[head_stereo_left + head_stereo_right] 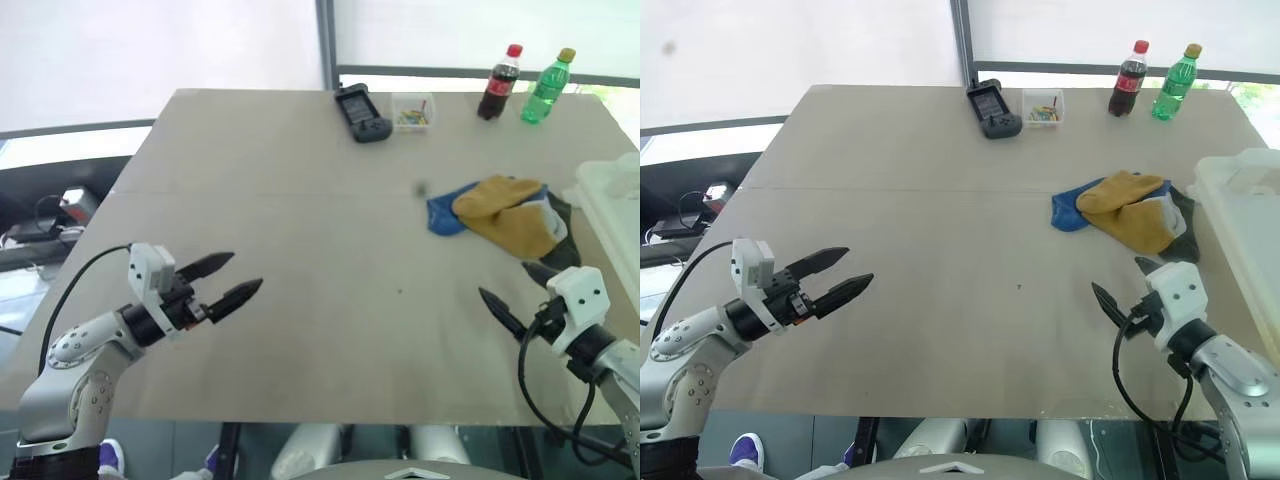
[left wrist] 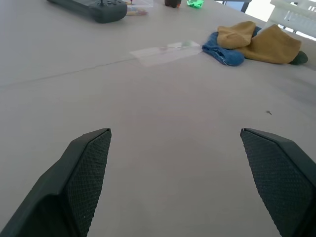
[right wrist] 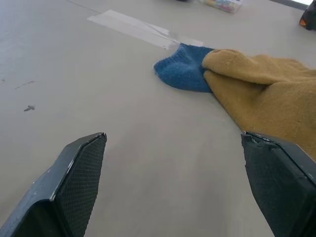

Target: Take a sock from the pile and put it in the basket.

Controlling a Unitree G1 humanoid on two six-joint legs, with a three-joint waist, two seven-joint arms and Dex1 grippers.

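Sock pile (image 1: 505, 214) lies flat on the counter (image 1: 300, 250), long axis running left-right toward the basket (image 1: 615, 215), both pincers, left (image 1: 232, 280) and right (image 1: 512, 292), wide and empty.

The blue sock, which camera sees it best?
The right wrist view: the blue sock is close and big there, its toe poking out from under the mustard-yellow sock. Both eye views show it small, far across the table. The left wrist view shows it distant, beside the yellow one.
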